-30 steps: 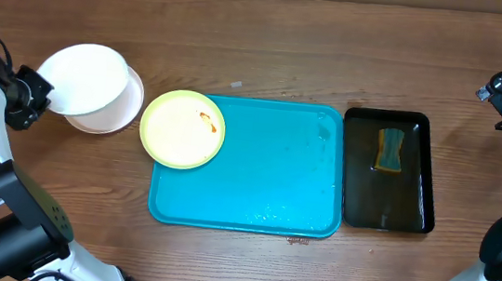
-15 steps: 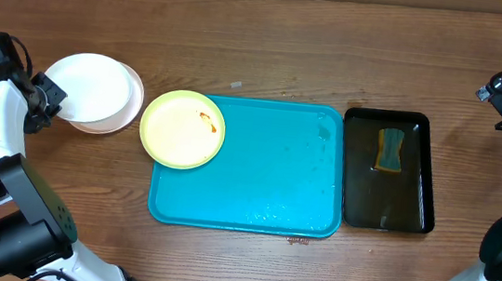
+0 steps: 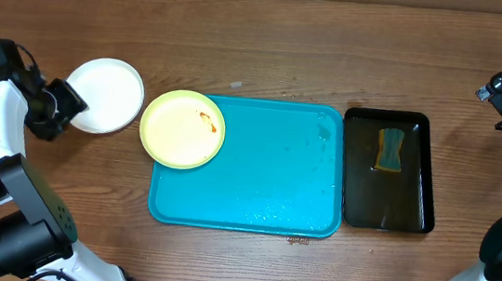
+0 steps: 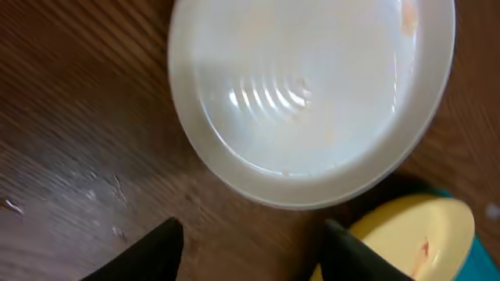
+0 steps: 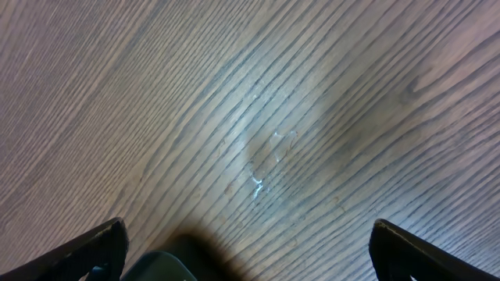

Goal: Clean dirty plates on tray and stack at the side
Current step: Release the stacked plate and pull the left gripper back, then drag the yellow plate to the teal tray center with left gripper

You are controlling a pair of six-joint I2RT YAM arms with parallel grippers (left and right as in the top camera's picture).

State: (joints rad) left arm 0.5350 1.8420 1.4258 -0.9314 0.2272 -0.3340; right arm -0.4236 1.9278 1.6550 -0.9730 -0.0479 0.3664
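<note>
One high view, two close wrist views.
Overhead looks straight down on the tray (image 3: 248, 164) and the table (image 3: 270, 49) around it. Left of the tray, the left wrist camera faces down, close over the white plates (image 4: 312, 94), also seen overhead. Far right of the tray, the right wrist camera sees tabletop and a corner of the black tray.

The tray (image 3: 266, 179) sits mid-frame on the desk (image 3: 270, 49). One plate (image 3: 182, 129) overlaps the tray's upper left corner. A second plate (image 3: 106, 95) lies on the desk just left of it, with the left claw (image 3: 66, 102) at its left edge. Right of the tray stands a narrower tray (image 3: 384, 211), with a sponge (image 3: 389, 149) in its upper part.
</note>
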